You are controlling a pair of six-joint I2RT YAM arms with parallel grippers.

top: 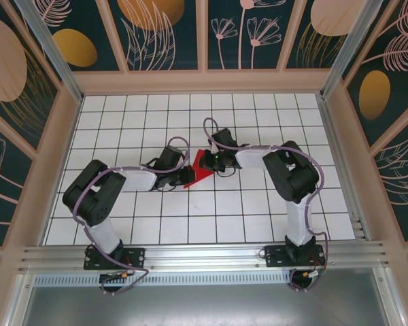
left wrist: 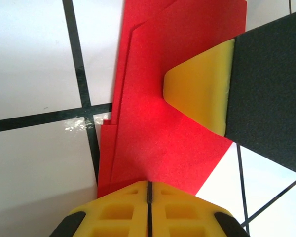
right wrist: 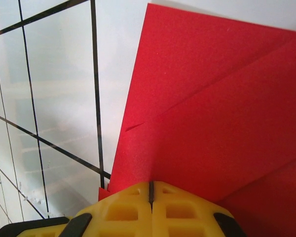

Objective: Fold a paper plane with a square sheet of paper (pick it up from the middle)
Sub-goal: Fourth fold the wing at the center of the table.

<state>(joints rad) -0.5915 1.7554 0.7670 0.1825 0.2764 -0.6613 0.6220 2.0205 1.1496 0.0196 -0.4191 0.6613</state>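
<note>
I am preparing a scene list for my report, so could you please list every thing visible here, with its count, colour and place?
sheet of paper: one, bright red, partly folded into layers, at the middle of the table between the two grippers.
table: one, white tiles with dark grid lines, under the paper.
walls: three sides, dark teal with plant patterns in pale frames, around the table.
rail: one, silver metal, along the near edge, carrying the arm bases.
left arm: one, black and white with a purple cable, near left.
right arm: one, same colours, near right.
left gripper: one, yellow fingers, shut on the paper.
right gripper: one, yellow fingers, shut on the paper.
</note>
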